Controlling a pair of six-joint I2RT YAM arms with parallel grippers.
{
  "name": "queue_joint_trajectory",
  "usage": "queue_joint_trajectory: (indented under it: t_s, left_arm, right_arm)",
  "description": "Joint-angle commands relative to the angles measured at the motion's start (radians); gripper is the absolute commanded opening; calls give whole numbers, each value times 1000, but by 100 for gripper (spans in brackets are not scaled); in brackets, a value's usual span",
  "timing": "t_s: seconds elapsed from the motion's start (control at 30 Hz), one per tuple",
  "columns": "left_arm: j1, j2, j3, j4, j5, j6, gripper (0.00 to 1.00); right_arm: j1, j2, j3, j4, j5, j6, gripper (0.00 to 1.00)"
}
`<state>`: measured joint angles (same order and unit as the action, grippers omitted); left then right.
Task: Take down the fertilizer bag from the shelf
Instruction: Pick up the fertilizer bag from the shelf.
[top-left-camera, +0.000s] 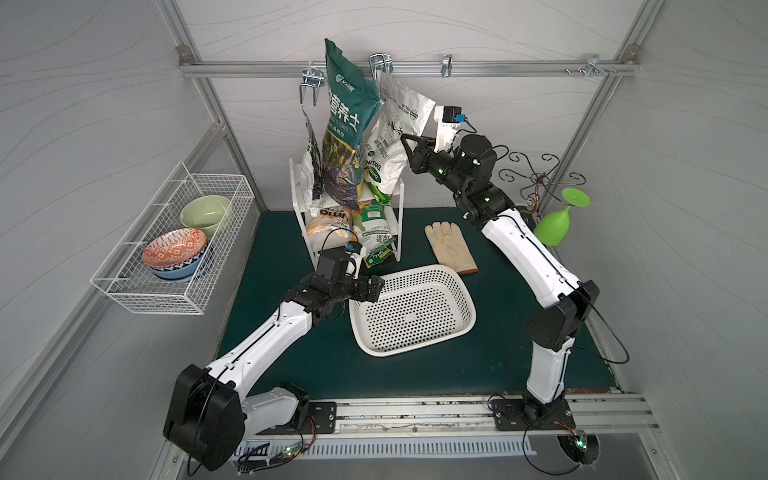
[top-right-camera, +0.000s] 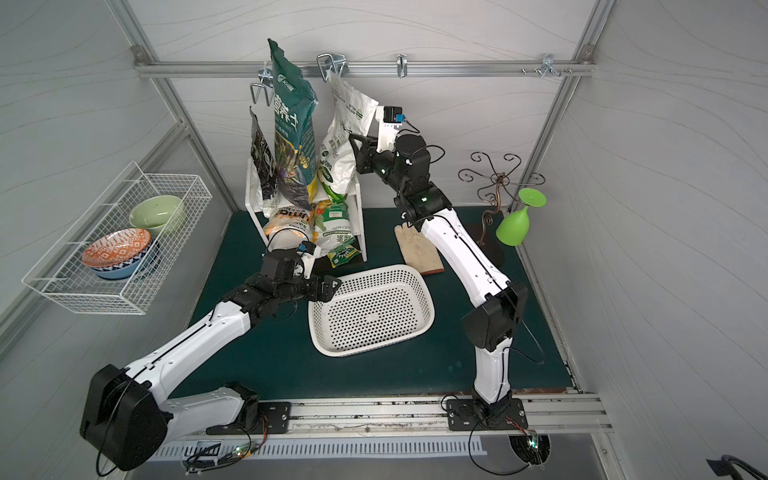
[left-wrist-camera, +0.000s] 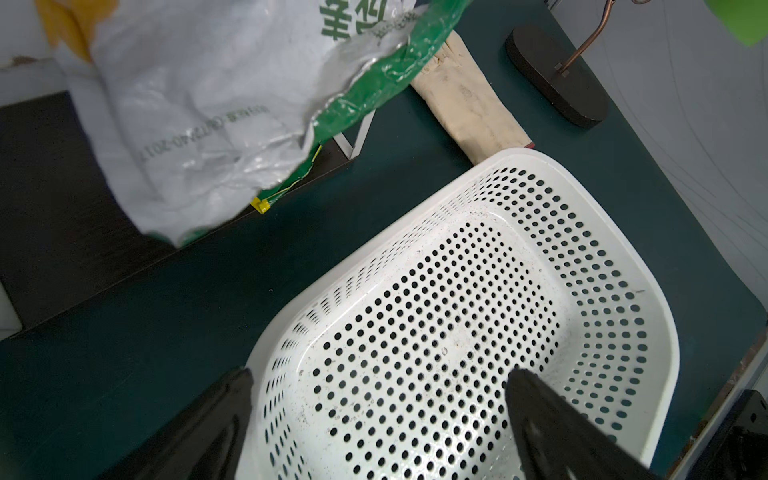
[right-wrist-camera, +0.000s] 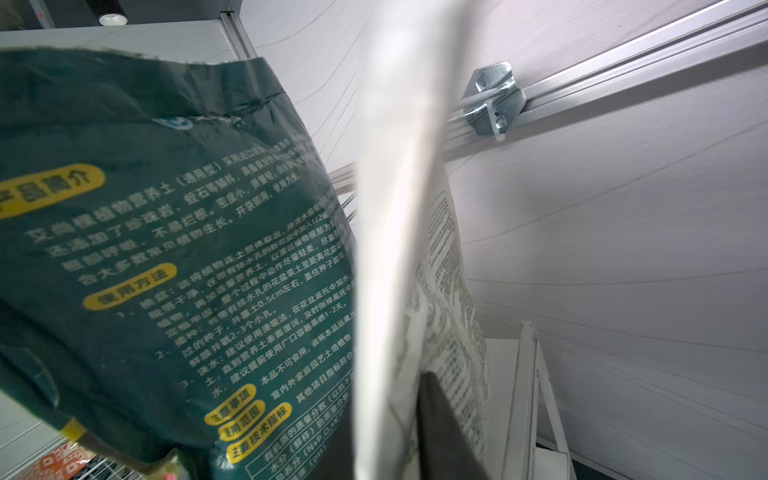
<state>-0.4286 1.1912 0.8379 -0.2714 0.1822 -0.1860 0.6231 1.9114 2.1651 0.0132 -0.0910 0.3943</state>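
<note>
Both top views: right gripper (top-left-camera: 409, 143) clamped on side edge of white fertilizer bag (top-left-camera: 388, 133), upright on shelf (top-left-camera: 297, 191) top board. Dark green bag (top-left-camera: 347, 120) leans touching it; pull may topple it.
Left wrist: left gripper (left-wrist-camera: 382, 415) wide, empty, over perforated basket (left-wrist-camera: 667, 332).
Right wrist: pinch on thin film, may slip.

The white fertilizer bag (top-left-camera: 386, 124) is crinkled, fairly matt plastic sheet, while the dark green bag (top-left-camera: 345, 108) is a glossier film. The perforated basket (top-left-camera: 457, 286) is smooth white plastic and the glove (top-left-camera: 451, 249) coarse beige cloth. The mat (top-left-camera: 291, 361) is matt dark green, the wire basket (top-left-camera: 158, 295) white-coated metal and the rail (top-left-camera: 498, 66) bare brushed aluminium.
</note>
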Motion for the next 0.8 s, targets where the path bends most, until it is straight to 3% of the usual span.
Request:
queue_joint_trajectory:
  t_s: [0.0,0.2,0.37,0.77]
  left_arm:
    - [-4,-7,7,53,-18,3,99]
    - [-4,-19,10,45,-50,-7,99]
    - [-3,-25,9,44,-53,-14,99]
    - [-4,-40,13,32,-66,-40,99]
  right_arm:
    - [-3,-18,-7,13,-16,6,0]
    - [-6,-130,-75,5,-27,-6,0]
    - [-30,-177,-1,-119,-94,-1,0]
    - [-80,-356,-99,-142,-253,110,0]
